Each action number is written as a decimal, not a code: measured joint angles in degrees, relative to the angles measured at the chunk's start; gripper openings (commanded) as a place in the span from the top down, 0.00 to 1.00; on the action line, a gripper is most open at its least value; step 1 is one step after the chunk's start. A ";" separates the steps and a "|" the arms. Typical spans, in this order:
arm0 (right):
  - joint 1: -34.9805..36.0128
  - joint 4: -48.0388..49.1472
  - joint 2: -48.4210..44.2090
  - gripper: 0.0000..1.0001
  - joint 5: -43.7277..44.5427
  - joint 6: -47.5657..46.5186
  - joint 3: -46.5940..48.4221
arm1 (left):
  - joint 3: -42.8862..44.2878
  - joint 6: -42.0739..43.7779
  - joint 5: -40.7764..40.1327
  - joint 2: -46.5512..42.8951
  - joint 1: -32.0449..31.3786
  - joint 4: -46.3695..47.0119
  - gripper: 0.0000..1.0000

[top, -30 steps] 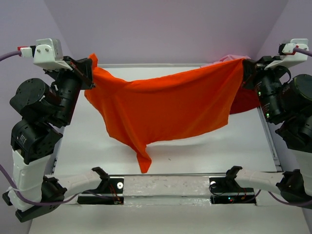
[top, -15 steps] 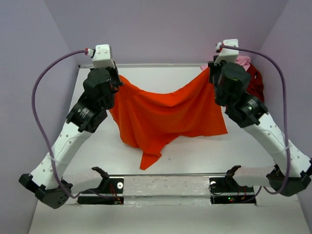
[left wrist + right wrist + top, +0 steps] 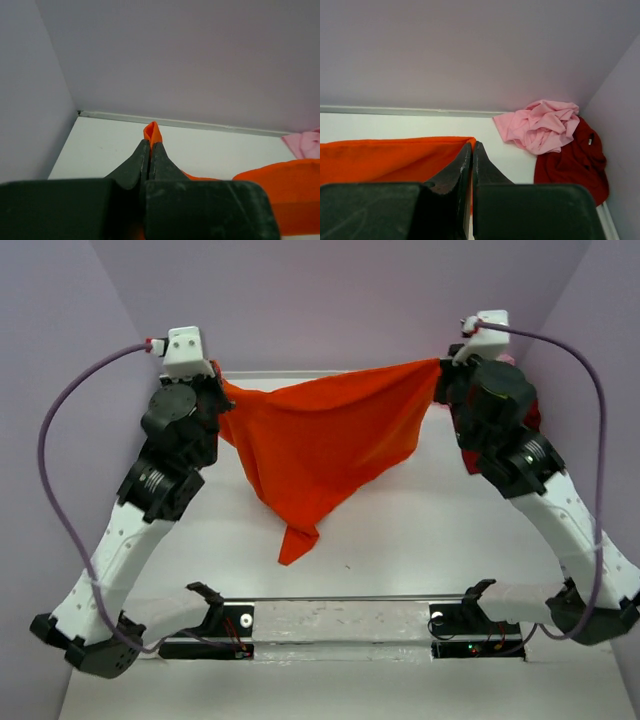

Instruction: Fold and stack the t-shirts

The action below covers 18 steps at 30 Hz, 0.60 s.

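1. Left gripper (image 3: 150, 146), at about 10 o'clock over the white table (image 3: 430, 530), has its jaws pressed together on a pinch of the bright orange cloth t-shirt (image 3: 320, 440). A nub of orange shows above the fingertips in the left wrist view.
2. Right gripper (image 3: 471, 146), at about 1 o'clock, is likewise clamped on the opposite end of the same upper edge.
3. Between the two grippers the orange shirt hangs as a sheet that tapers to a single tip pointing toward 6 o'clock. Whether that tip touches the table cannot be told.
4. Farther back, in the corner at about 2 o'clock, a crumpled light pink cloth t-shirt (image 3: 540, 125) lies against a dark red cloth t-shirt (image 3: 575, 162). Both are unfolded.
5. Step in hand, as judged: spreading the first shirt in the air before it is laid flat, with no fold made and no stack begun. The next move calls for both arms to move apart toward the table's far corners. The upper edge should stay taut so that the cloth settles without bunching, clear of the far heap.
6. Against the frame half a second earlier, the grippers stand wider apart and nearer 12 o'clock. The upper edge, then deeply sagging, is now drawn almost straight, and the hanging tip has risen away from 6 o'clock.
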 measured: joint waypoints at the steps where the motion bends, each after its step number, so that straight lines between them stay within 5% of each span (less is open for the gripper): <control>1: 0.00 -0.33 -2.86 1.00 -0.96 0.79 -1.03 | 0.00 0.17 -0.50 -2.12 -1.49 -0.17 1.00; 5: 0.00 -3.69 -16.24 1.00 -3.61 4.04 -4.33 | 0.59 -0.76 -0.61 -12.79 -7.63 -2.91 1.00; 10: 0.09 -8.15 -28.02 1.00 -8.09 8.35 -3.08 | 1.90 -4.02 0.22 -22.99 -8.09 -6.43 1.00; 18: 0.09 -11.45 -19.69 1.00 -10.73 9.88 7.28 | 10.73 -6.12 3.08 -18.82 -8.04 -9.44 1.00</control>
